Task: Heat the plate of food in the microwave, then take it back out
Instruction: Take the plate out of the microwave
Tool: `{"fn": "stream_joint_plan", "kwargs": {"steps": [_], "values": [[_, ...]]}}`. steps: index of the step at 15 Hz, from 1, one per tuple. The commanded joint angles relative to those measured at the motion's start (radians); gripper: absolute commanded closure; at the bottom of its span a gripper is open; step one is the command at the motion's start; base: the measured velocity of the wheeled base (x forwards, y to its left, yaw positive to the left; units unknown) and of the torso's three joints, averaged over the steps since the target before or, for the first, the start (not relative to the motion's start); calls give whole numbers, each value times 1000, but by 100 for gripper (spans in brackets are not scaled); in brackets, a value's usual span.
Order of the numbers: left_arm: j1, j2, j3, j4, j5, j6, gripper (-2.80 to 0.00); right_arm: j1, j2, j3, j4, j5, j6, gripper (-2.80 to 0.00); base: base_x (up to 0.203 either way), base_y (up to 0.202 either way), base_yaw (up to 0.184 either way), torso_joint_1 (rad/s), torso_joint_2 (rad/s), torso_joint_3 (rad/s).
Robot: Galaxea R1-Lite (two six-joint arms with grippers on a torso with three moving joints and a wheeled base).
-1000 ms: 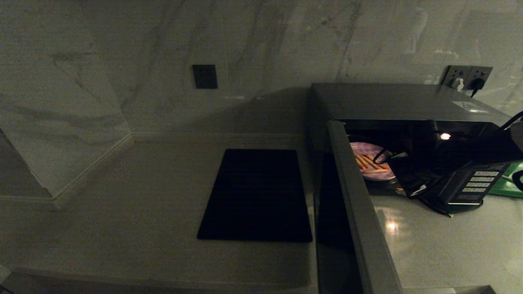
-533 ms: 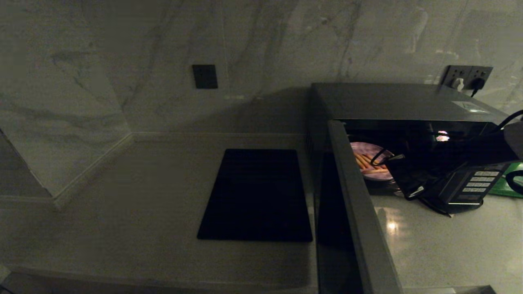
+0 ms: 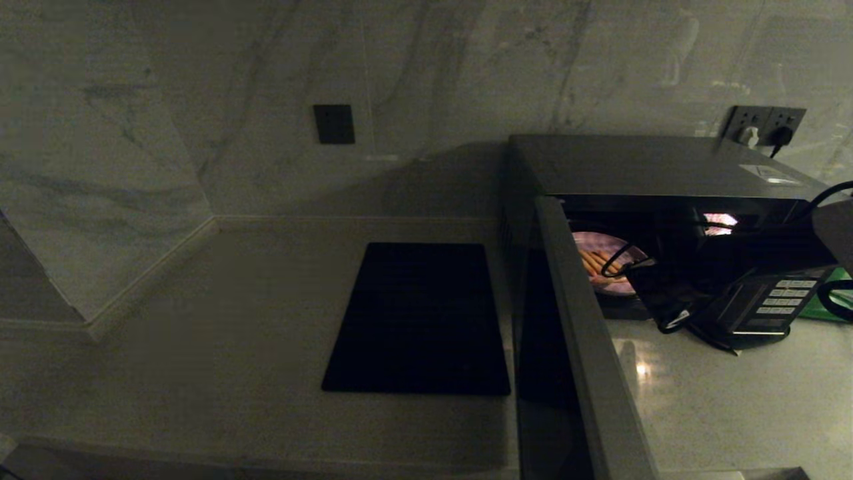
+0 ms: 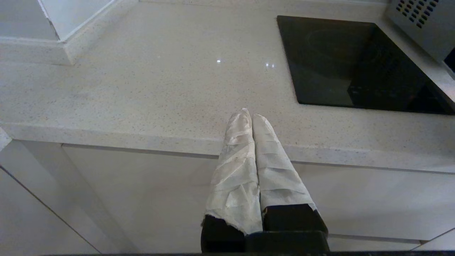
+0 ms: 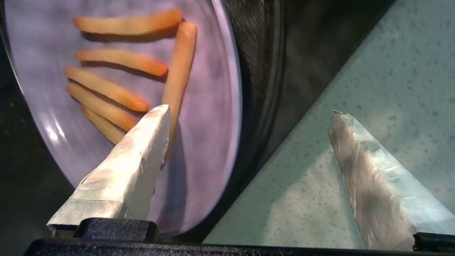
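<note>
The microwave (image 3: 640, 163) stands at the right with its door (image 3: 580, 347) swung wide open toward me. Inside the lit cavity lies the lilac-pink plate of food (image 3: 596, 257) with several orange-tan sticks (image 5: 117, 58). My right gripper (image 5: 250, 111) is open at the cavity mouth; in the head view the dark right gripper (image 3: 633, 270) covers the plate's right part. One finger (image 5: 142, 149) hovers over the plate (image 5: 206, 117); the other finger (image 5: 359, 160) is over the pale counter, so the plate's rim lies between them. My left gripper (image 4: 250, 115) is shut and empty at the counter's front edge.
A flat black cooktop (image 3: 416, 320) lies left of the door, also seen as the cooktop (image 4: 355, 64) in the left wrist view. The button panel (image 3: 776, 301) sits beside my right arm, something green (image 3: 826, 303) lies behind it, and a wall socket (image 3: 763, 127) is above.
My right arm has barely moved and hides about as much of the plate as before. The plate, the door and the left arm have not moved.
</note>
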Motion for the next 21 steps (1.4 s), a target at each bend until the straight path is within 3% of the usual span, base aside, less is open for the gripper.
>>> {"fn": "stream_joint_plan", "kwargs": {"steps": [1, 7, 10, 21], "values": [[0, 0, 0, 0, 1, -1, 0, 1, -7, 12, 3, -2, 7, -280, 0, 0, 0, 0, 0, 0], [0, 2, 0, 0, 1, -1, 0, 4, -11, 23, 5, -7, 7, -280, 0, 0, 0, 0, 0, 0], [0, 0, 0, 0, 1, -1, 0, 4, -20, 33, 5, -52, 7, -280, 0, 0, 0, 0, 0, 0], [0, 0, 0, 0, 1, -1, 0, 4, -52, 71, 36, -55, 9, -280, 0, 0, 0, 0, 0, 0]]}}
